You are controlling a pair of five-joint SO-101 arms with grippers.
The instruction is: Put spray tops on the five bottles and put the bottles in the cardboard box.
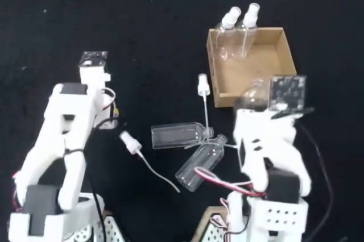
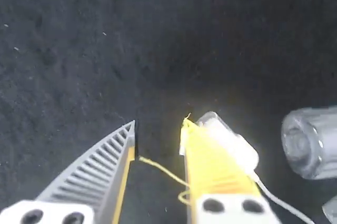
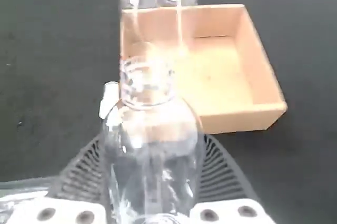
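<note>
My right gripper [image 3: 152, 153] is shut on a clear bottle [image 3: 150, 129] with a bare, uncapped neck, held upright in front of the cardboard box [image 3: 253, 77]. In the high view that bottle [image 1: 254, 95] sits at the box's [image 1: 284, 54] near edge. Two bottles with spray tops [image 1: 239, 23] lean in the box's far left corner. Two uncapped bottles [image 1: 179, 135] [image 1: 202, 163] lie on the table. One spray top [image 1: 203, 86] lies left of the box, another [image 1: 129, 142] near my left gripper [image 1: 111, 118]. The left gripper [image 2: 158, 137] is open, with that spray top [image 2: 229, 140] just outside its yellow finger.
The black table [image 1: 159, 32] has free room at the back and left. The spray tops' thin tubes [image 1: 156, 174] trail across the middle. The end of a lying bottle [image 2: 310, 142] shows close by in the left wrist view.
</note>
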